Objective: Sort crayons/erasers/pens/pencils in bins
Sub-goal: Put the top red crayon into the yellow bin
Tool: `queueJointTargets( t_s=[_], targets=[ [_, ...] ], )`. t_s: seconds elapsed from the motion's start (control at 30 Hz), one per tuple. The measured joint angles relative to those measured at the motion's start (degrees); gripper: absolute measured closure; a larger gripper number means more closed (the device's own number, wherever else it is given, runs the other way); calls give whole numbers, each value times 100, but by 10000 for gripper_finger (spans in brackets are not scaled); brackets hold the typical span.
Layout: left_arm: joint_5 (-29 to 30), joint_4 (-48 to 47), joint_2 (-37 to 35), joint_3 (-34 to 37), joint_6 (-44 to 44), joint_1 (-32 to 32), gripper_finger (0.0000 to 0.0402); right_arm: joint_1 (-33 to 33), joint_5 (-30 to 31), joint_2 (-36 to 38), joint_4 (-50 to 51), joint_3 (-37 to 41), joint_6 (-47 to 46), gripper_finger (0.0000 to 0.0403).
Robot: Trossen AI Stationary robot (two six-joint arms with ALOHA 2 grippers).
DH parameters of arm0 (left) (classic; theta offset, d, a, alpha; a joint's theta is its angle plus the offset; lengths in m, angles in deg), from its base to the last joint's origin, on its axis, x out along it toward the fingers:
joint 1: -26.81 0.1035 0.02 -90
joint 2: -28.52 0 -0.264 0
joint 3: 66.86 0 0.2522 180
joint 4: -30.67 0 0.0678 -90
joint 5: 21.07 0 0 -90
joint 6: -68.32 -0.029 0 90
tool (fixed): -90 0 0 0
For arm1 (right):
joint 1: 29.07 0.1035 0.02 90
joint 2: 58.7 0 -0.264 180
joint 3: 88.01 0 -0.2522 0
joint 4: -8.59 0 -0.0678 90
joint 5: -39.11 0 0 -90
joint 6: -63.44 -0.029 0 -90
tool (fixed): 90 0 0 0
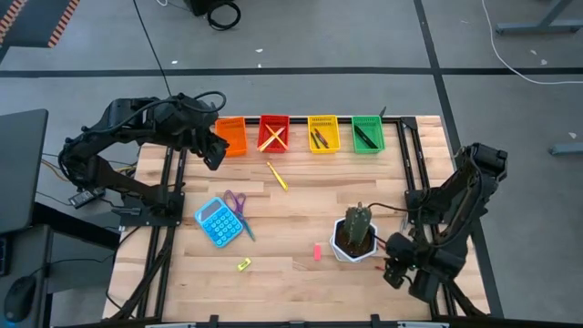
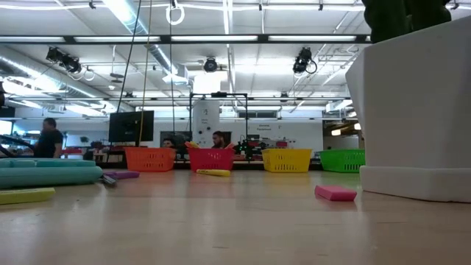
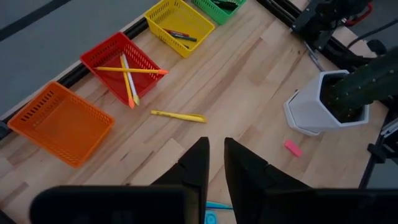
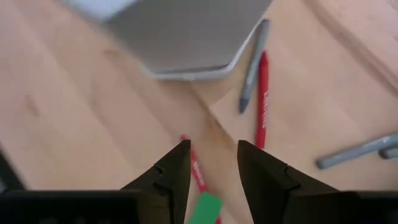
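Observation:
Four bins stand in a row at the far edge: orange (image 1: 232, 137), red (image 1: 273, 132) with crossed yellow pencils (image 3: 127, 71), yellow (image 1: 322, 133) and green (image 1: 367, 133) with dark sticks. A yellow stick (image 1: 277, 175) lies in front of the red bin. A pink eraser (image 1: 317, 251) and a yellow-green eraser (image 1: 244, 264) lie near the front. My left gripper (image 3: 216, 165) hangs high beside the orange bin, narrowly open, holding nothing. My right gripper (image 4: 213, 155) points down, open, beside the white cactus pot (image 1: 355, 235), over a thin red stick (image 4: 194, 163) and a green piece (image 4: 205, 208).
A blue calculator (image 1: 217, 221) and purple-handled scissors (image 1: 239, 210) lie at the left. By the pot's base lie another red stick (image 4: 262, 99) and a grey stick (image 4: 252, 65), with more grey ones (image 4: 357, 152) aside. Bare wood lies mid-table.

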Motion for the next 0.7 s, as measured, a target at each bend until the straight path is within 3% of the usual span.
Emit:
queueJointTargets(
  t_s=[0.2,0.53,0.7],
  targets=[
    [-97,-2,0,0,130,-3,350,-143,151,32,49,57,-1426,266],
    [-109,-2,0,0,130,-66,348,-367,180,108,133,46,-1736,266],
    [-111,-2,0,0,163,-109,353,-636,421,480,581,44,-1849,275]
  ],
)
